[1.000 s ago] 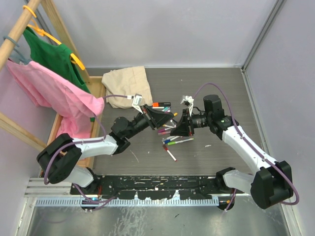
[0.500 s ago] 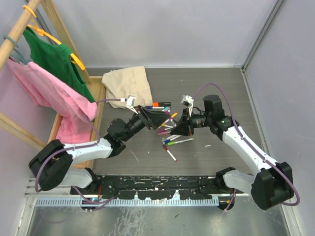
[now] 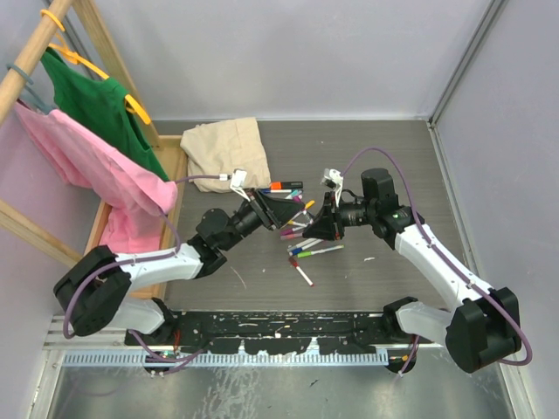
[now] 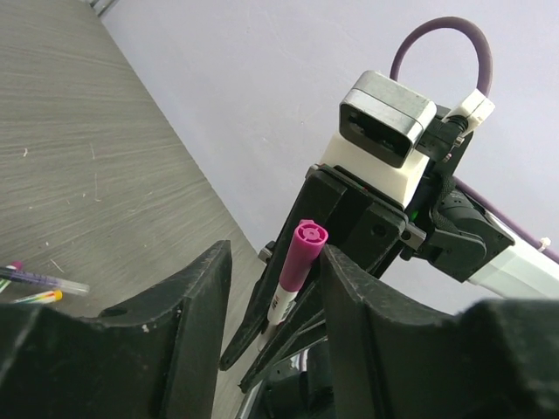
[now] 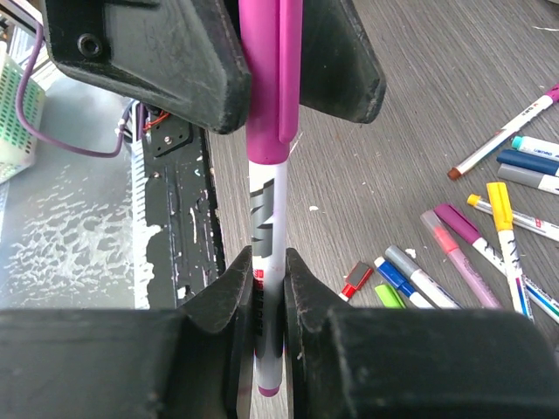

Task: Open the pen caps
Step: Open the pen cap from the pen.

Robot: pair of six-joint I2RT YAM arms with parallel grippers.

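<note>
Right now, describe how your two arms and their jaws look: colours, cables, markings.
Both the left arm and the right arm have white shells between chunky black joints, on black bases. A purple cable loops along each. The jaws are matte black, blocky wedges. A white camera block with a grey face sits on each wrist.

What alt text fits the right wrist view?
Right hand clamps the white barrel of a pen, whose magenta cap sits between the fingers of the left hand above. More pens lie loose on the grey table at right.
</note>
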